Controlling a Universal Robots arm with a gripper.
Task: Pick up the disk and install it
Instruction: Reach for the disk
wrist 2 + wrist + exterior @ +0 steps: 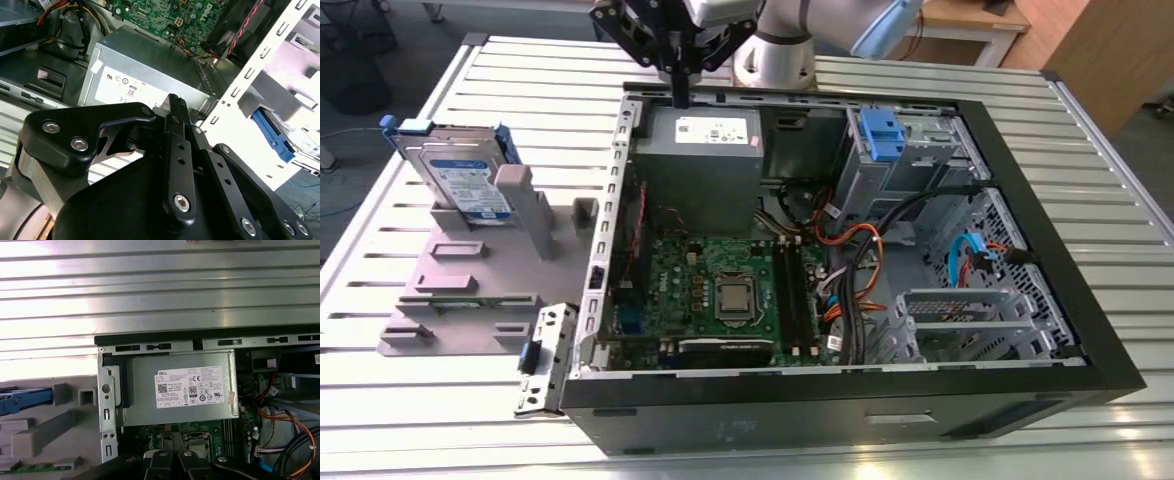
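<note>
The disk [460, 180], a silver drive with a blue-and-white label in a blue carrier, stands upright in a grey holder [480, 290] at the exterior view's left, outside the open computer case [854, 400]. Its blue carrier shows in both wrist views [277, 135] [25, 400]. My gripper [680, 95] hangs over the case's back edge, above the grey power supply box [700, 150], well apart from the disk. Its black fingers [176, 105] are pressed together with nothing between them.
Inside the case are a green motherboard [720, 290], bundled cables [854, 270] and a metal drive bay with a blue clip [881, 135]. A loose metal bracket [540, 355] lies beside the case. Everything rests on a ribbed metal table [400, 400].
</note>
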